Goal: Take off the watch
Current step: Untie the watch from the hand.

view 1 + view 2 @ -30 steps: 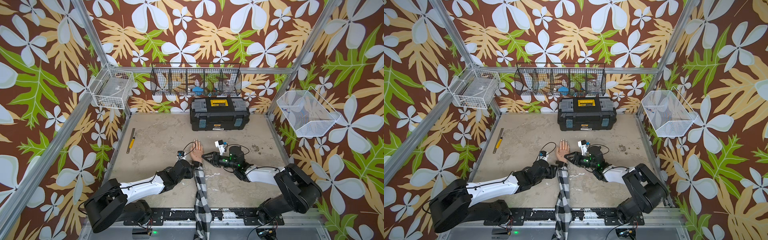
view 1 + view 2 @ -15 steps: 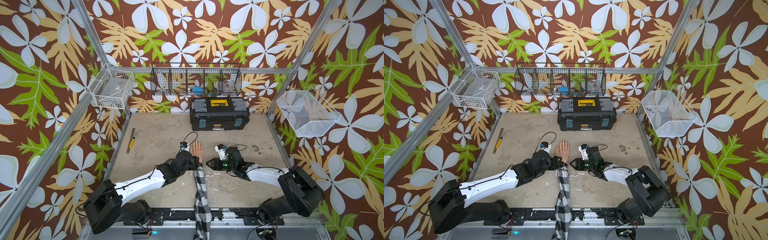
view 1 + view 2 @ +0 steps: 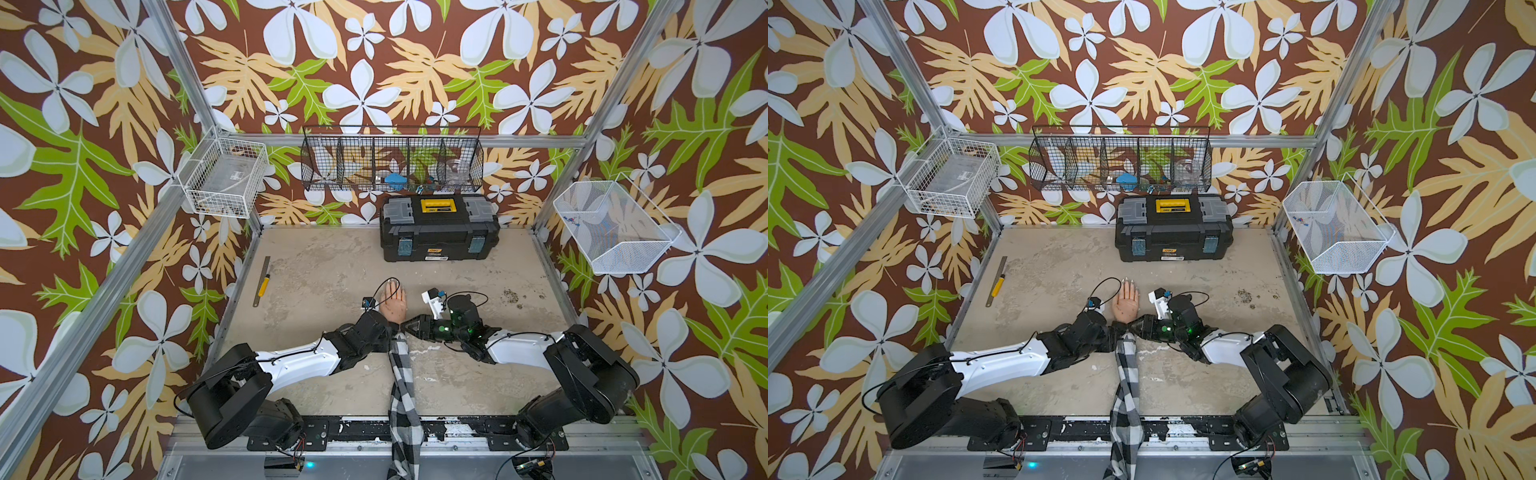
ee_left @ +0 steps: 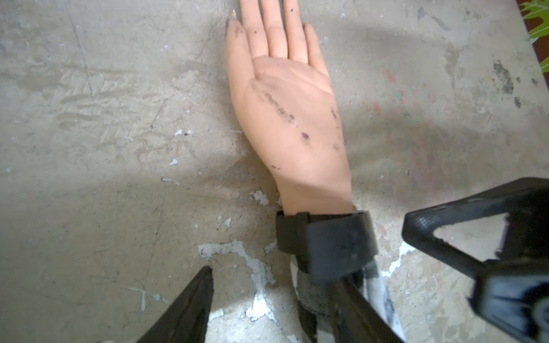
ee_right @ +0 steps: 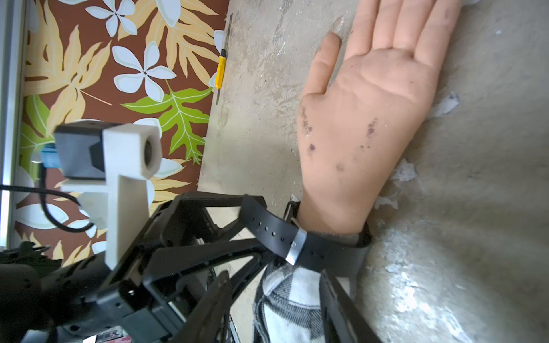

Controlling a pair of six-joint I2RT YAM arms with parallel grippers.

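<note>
Strap, grey metal keeper and loose tail are all that shows of the watch (image 5: pixel 326 252). It is wrapped round the wrist of the mannequin hand (image 5: pixel 365 118), just above the cuff of the plaid sleeve (image 5: pixel 291 300). The hand lies palm up on the tabletop (image 3: pixel 332 266), fingers pointing toward the toolbox (image 3: pixel 438 232), and the watch face is out of sight. The tail, with its row of holes, stands up off the palm side of the wrist.

The left claw (image 4: pixel 274 251) comes in from the thumb side with its jaws apart. In its own wrist view one finger (image 4: pixel 341 249) covers part of the strap, the other stands over bare tabletop, and nothing is clamped between them. The strap's tail reaches the tip of one of its fingers; whether they touch cannot be told.

The right claw (image 3: pixel 409 324) points at the wrist from the opposite side, its tip just beside the strap. Its jaws are also apart and hold nothing.

Writing is scarce. The toolbox carries a yellow sticker (image 3: pixel 434 249) on its front and a label on its yellow handle, both too small to read. A clear box in the white wire basket (image 3: pixel 224 183) bears a label, equally unreadable. A yellow-handled tool (image 3: pixel 262 280) lies near the tabletop's left edge, well apart from the hand.
</note>
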